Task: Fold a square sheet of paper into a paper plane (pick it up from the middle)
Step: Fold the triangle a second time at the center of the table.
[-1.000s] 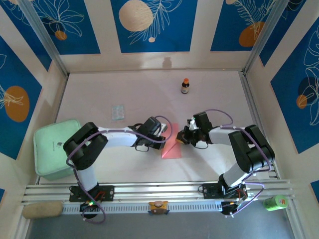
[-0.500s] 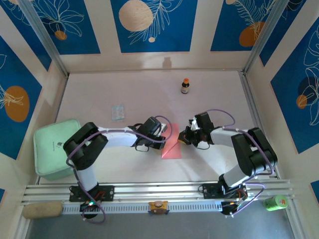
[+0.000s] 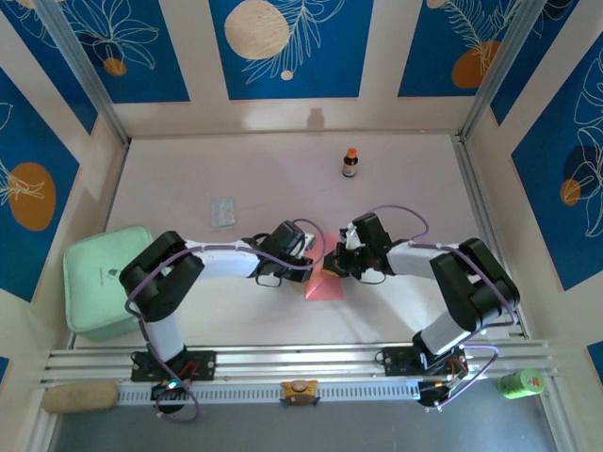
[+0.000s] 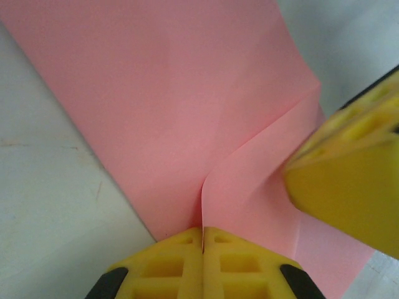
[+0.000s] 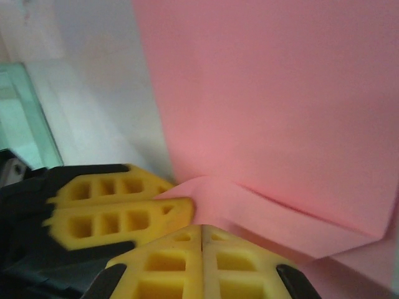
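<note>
The square sheet of paper (image 3: 325, 286) is salmon pink and lies on the table between the two arms, partly folded. In the left wrist view a raised flap of the sheet (image 4: 249, 187) runs into the seam of my left gripper (image 4: 203, 233), which is shut on it. My right gripper (image 5: 202, 232) is shut, its tips against a folded-over strip of the sheet (image 5: 280, 215); no paper shows between its jaws. The two grippers nearly touch: left gripper (image 3: 315, 260), right gripper (image 3: 334, 267). The paper plane is this sheet, still being folded.
A small brown bottle (image 3: 350, 163) stands at the back of the table. A pale bluish packet (image 3: 222, 211) lies left of centre. A mint-green box (image 3: 104, 282) sits at the left edge. A green bottle (image 3: 521, 381) lies beyond the rail at the near right.
My right gripper has moved left over the sheet and now stands right beside the left gripper. Less of the pink sheet shows from above. The left arm has held still.
</note>
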Controlling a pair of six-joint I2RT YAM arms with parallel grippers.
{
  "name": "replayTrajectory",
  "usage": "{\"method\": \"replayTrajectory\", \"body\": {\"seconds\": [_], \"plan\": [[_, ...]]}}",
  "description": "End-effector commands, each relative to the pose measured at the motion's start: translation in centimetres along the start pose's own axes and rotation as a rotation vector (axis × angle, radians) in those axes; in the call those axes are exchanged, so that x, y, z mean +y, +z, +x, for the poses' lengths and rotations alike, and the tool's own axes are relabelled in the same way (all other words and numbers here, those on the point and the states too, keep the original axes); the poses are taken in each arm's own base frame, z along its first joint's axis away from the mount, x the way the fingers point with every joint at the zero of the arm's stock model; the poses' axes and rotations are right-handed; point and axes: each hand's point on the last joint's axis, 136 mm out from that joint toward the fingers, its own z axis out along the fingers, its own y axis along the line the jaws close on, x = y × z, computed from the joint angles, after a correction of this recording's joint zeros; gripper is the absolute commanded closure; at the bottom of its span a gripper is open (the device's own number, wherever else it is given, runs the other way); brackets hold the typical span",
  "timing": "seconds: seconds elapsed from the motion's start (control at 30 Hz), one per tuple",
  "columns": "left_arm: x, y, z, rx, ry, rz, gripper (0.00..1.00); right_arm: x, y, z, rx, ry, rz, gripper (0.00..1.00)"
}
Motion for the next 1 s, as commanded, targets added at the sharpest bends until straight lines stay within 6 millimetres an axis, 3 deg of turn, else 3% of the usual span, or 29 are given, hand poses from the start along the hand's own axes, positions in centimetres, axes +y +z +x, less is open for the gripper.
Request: {"method": "replayTrajectory", "body": {"seconds": [0.0, 0.1, 0.23, 0.4, 0.57, 0.63, 0.73, 0.97], "plan": [[1.0, 0.4, 1.5, 0.056, -0.022, -0.018, 1.0, -2.3, 0.7, 0.8, 0.022, 0.041, 0.045, 1.0], [0.8, 0.3, 1.3, 0.054, -0.021, -0.014, 1.0, -4.1, 0.8, 1.2, 0.03, 0.071, 0.072, 1.0], [0.4, -0.3, 0.6, 0.028, -0.024, -0.01, 0.96, -4.8, 0.5, 1.0, 0.029, 0.071, 0.065, 1.0], [-0.2, -2.3, -1.2, -0.038, -0.032, -0.023, 0.66, -4.5, 0.5, 0.4, 0.039, 0.058, 0.036, 1.0], [-0.9, -5.0, -2.5, -0.107, -0.061, -0.028, 0.58, -4.3, 0.7, 0.1, 0.046, 0.064, 0.032, 1.0], [-1.6, -5.9, -2.7, -0.117, -0.066, -0.007, 0.6, -4.4, 0.7, 0.1, 0.043, 0.071, 0.039, 1.0], [-3.5, -6.4, -2.7, -0.096, -0.06, 0.086, 0.76, -4.7, 0.5, 0.1, 0.041, 0.079, 0.051, 1.0], [-7.5, -4.1, -1.1, 0.047, -0.053, 0.277, 0.91, -4.6, 0.4, 0.0, 0.035, 0.082, 0.05, 1.0]]}}
